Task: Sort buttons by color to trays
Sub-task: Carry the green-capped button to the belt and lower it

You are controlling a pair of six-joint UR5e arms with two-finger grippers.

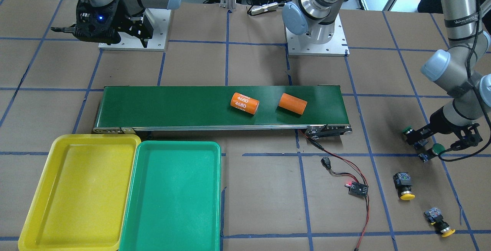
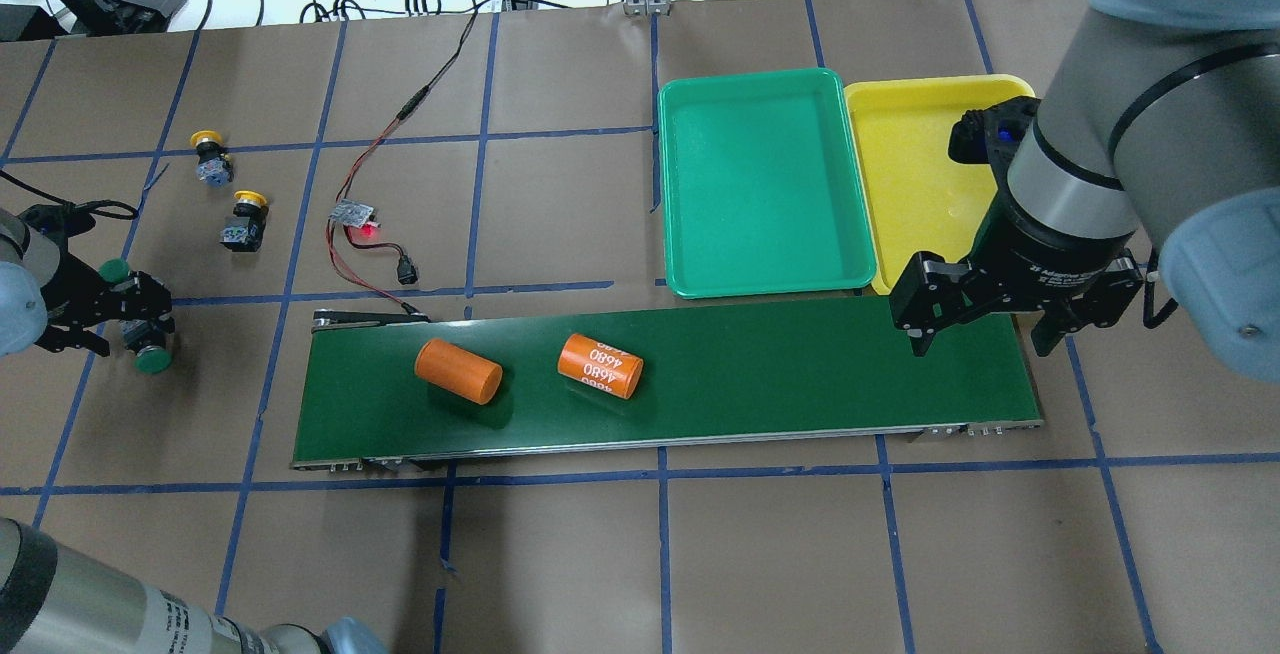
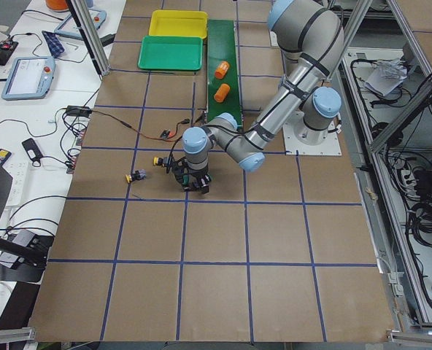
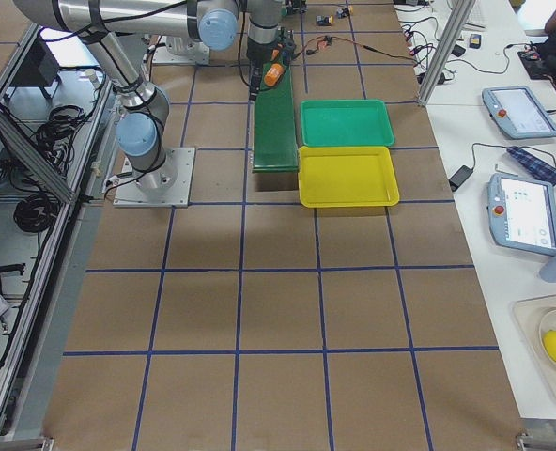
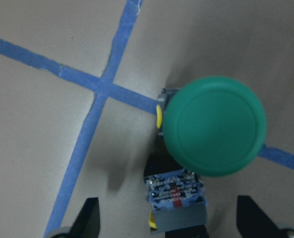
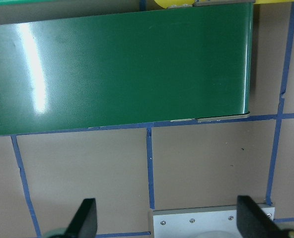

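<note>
Currently targeted: green button [image 5: 214,126], on the table at the robot's far left, well apart from both trays.
Left gripper [image 5: 168,220]: spread wide, straddling the button's contact block without touching it; seemingly aligned to close on the body, not the round cap.
Right gripper [image 2: 982,332]: spread wide, empty, above the conveyor belt [image 2: 760,374] end near the trays, apparently parked clear of the left arm.
Green tray [image 2: 760,184], yellow tray [image 2: 910,164]: side by side, nothing in them; sorting not yet begun.
Yellow buttons [image 2: 245,221]: on the table nearby, untouched.
</note>
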